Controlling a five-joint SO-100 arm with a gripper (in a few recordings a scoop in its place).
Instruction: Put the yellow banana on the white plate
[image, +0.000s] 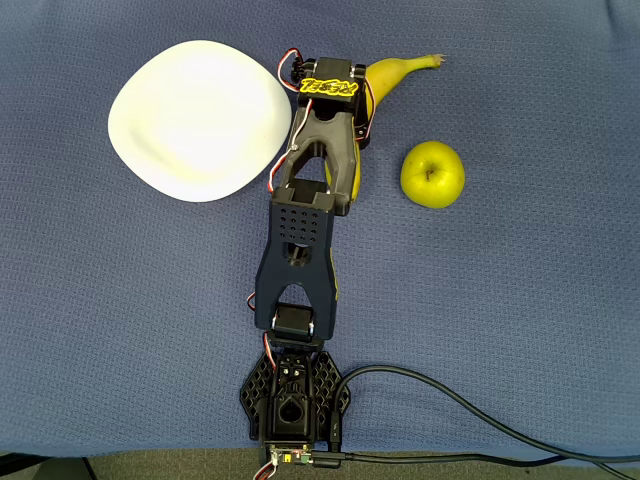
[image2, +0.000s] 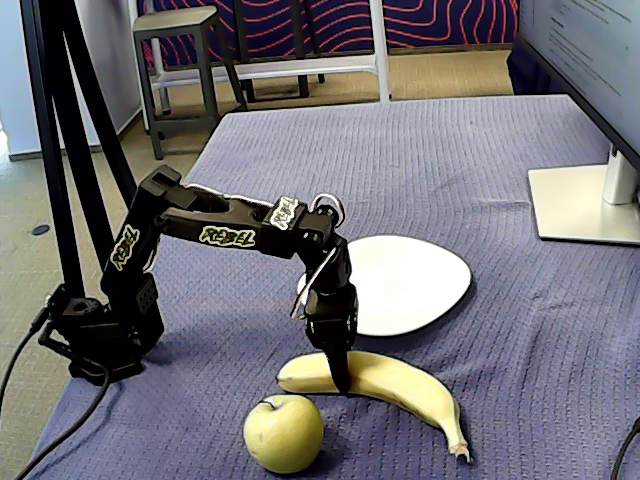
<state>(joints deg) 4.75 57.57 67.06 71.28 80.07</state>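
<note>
The yellow banana (image2: 400, 385) lies flat on the blue cloth in front of the white plate (image2: 410, 280) in the fixed view, not touching it. My gripper (image2: 340, 378) points straight down onto the banana's thick end, with one dark finger (image2: 342, 372) across its near side. The other finger is hidden, so the grip is unclear. In the overhead view the banana (image: 395, 72) runs under my wrist (image: 330, 90), its stem pointing right, and the plate (image: 195, 120) lies just to the left of the wrist.
A yellow-green apple (image: 432, 173) sits right of the arm, close to the banana (image2: 284, 432). A monitor stand (image2: 585, 205) is at the cloth's right edge. Cables (image: 470, 420) trail from the arm's base (image: 292, 400).
</note>
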